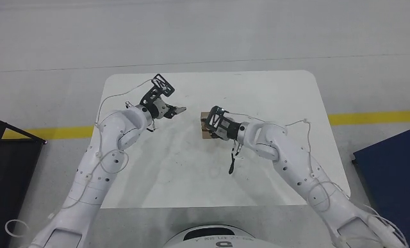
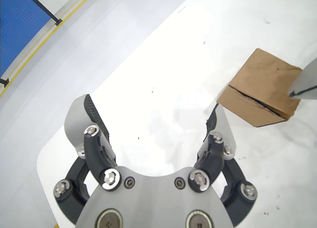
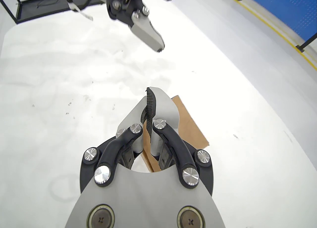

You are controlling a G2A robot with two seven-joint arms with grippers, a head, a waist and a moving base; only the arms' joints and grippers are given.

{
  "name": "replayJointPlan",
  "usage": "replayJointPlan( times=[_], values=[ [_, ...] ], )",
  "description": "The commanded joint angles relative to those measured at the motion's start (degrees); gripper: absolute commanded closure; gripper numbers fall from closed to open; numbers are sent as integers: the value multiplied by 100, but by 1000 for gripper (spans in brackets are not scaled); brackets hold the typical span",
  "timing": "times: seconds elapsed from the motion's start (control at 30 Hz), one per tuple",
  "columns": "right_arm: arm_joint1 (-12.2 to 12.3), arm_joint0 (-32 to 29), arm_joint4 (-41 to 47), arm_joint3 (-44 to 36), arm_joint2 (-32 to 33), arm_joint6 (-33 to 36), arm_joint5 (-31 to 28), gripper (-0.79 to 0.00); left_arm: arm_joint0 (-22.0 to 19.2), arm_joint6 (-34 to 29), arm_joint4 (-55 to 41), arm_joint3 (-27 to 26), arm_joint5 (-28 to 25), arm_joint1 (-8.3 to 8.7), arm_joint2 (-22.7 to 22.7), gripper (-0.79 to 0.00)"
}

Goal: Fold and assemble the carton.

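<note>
White bench point(image 1: 179, 177) carried the carton point(image 2: 262, 85), seemingly box-shaped already, one seam gaping and left to close; right gripper point(image 3: 151, 95) sat at its edge, fingers narrow; left gripper point(image 2: 151, 105) nearby, fingers wide.

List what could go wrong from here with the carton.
1. The right claw, shut, sits at one edge of the carton. The left claw is open and apart from it, so the carton may slide or tip when pushed.
2. The flap seam on its side gapes; it may spring open.
</note>
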Motion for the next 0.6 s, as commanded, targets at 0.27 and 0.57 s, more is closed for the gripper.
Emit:
replayJointPlan(
  times=[0.27,0.57],
  values=[
    [-51,177,509,254,-37,486,-192,0,-33,-36,-5,-15,-39,2,36,-785],
    [-44,92,515,89,9,527,-149,0,-164,-36,-24,68,1,-30,186,-785]
  ],
)
